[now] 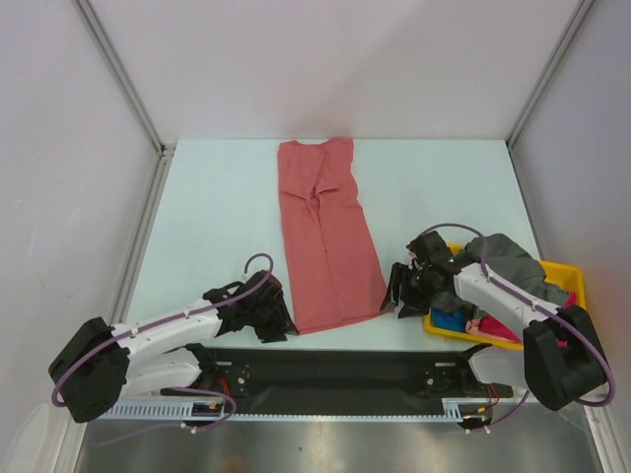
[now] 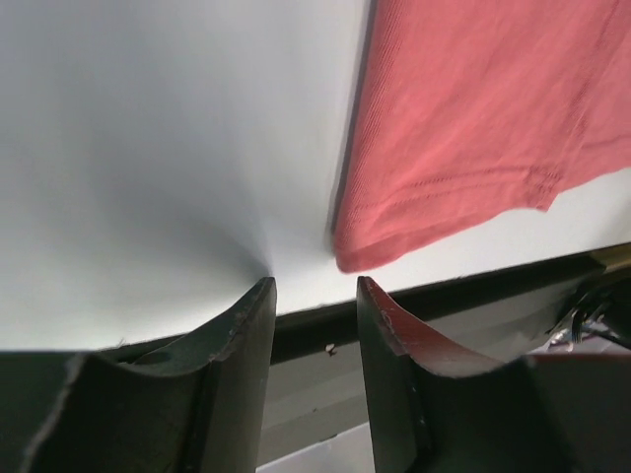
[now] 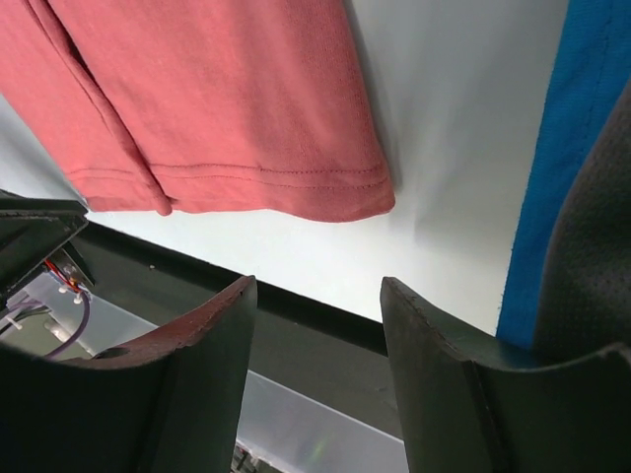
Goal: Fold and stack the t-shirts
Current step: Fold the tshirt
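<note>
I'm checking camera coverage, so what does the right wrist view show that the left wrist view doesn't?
Only the right wrist view: bright blue cloth and dark grey cloth at its right edge, plus the open right pincer.
Only the left wrist view: the open, empty left pincer, and the near left corner of the salmon-red t-shirt.
Both: that t-shirt's near hem lying flat on the white table, and the black strip along the table's near edge.
</note>
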